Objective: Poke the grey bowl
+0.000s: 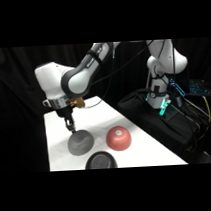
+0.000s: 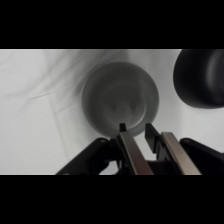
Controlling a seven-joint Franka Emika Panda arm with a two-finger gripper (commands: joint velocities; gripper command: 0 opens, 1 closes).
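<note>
White table against black drapes, matte mid-grey upturned dome bowl near its front left, gripper just above the bowl's rim, 2 fingers close together with a narrow gap, empty, red dome bowl to the right, black bowl at the front edge

My arm is glossy white with grey-black joint bands and a small brass-coloured fitting at the wrist. The end effector is black; its fingers look like bare metal strips, I think. Dark cables trail near the base.
</note>
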